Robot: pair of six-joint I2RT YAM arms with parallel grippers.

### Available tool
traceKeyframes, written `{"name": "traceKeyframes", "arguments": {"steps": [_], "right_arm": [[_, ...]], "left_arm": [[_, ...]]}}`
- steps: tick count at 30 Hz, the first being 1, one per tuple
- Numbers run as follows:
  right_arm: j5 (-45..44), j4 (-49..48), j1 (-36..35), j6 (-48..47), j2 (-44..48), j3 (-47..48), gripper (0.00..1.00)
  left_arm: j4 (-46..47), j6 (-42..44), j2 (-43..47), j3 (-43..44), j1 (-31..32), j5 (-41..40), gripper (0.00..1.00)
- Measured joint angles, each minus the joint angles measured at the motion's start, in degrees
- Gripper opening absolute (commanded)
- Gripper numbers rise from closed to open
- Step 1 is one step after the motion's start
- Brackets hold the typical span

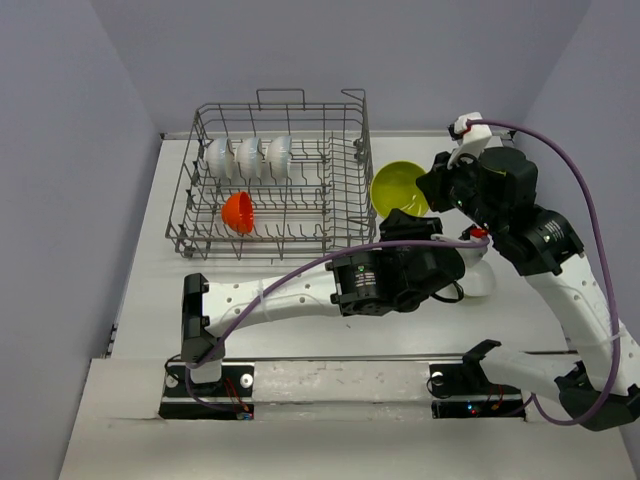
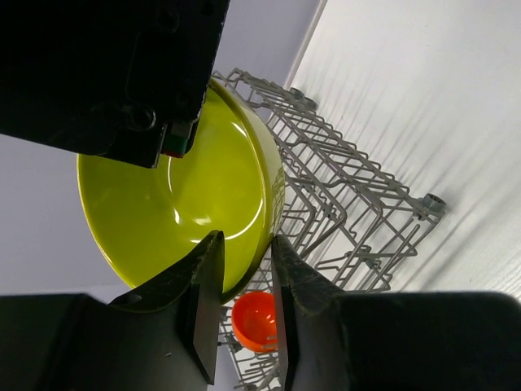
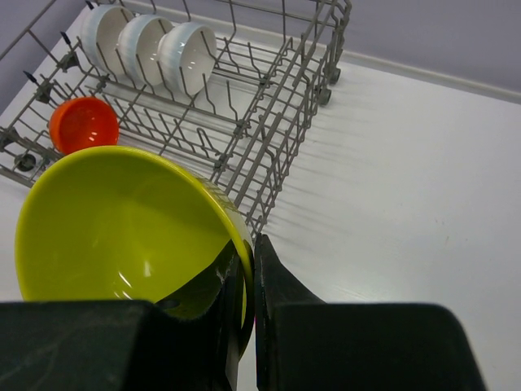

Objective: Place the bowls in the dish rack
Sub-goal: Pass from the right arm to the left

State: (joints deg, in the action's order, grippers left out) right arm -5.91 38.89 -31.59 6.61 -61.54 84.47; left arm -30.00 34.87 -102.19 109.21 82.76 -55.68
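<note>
A yellow-green bowl (image 1: 397, 187) hangs tilted in the air just right of the grey wire dish rack (image 1: 362, 150). My right gripper (image 1: 432, 190) is shut on its rim, as the right wrist view shows at the gripper (image 3: 248, 248) and the bowl (image 3: 114, 220). My left gripper (image 1: 408, 222) is below the bowl. In the left wrist view it (image 2: 244, 244) is shut, its fingers holding the rim of the bowl (image 2: 187, 204). The rack holds three white bowls (image 1: 248, 157) and an orange bowl (image 1: 238, 212).
The rack (image 3: 269, 122) has free tine rows right of the white bowls (image 3: 142, 41) and right of the orange bowl (image 3: 83, 124). My right gripper's body (image 2: 122, 73) fills the top left of the left wrist view. Purple walls close in behind and on both sides.
</note>
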Motion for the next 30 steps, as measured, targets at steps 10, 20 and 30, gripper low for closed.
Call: {"name": "traceKeyframes", "arguments": {"steps": [10, 20, 30], "right_arm": [[0.6, 1.1, 0.0, -0.9, -1.6, 1.9, 0.01], [0.8, 1.5, 0.0, -1.3, -3.4, 3.5, 0.03], [0.7, 0.4, 0.0, -0.6, -2.6, 2.4, 0.25]], "left_arm": [[0.2, 0.3, 0.0, 0.0, 0.0, 0.0, 0.00], [0.3, 0.3, 0.0, -0.4, -0.4, 0.0, 0.00], [1.4, 0.6, 0.8, -1.9, -0.4, -0.3, 0.00]]}}
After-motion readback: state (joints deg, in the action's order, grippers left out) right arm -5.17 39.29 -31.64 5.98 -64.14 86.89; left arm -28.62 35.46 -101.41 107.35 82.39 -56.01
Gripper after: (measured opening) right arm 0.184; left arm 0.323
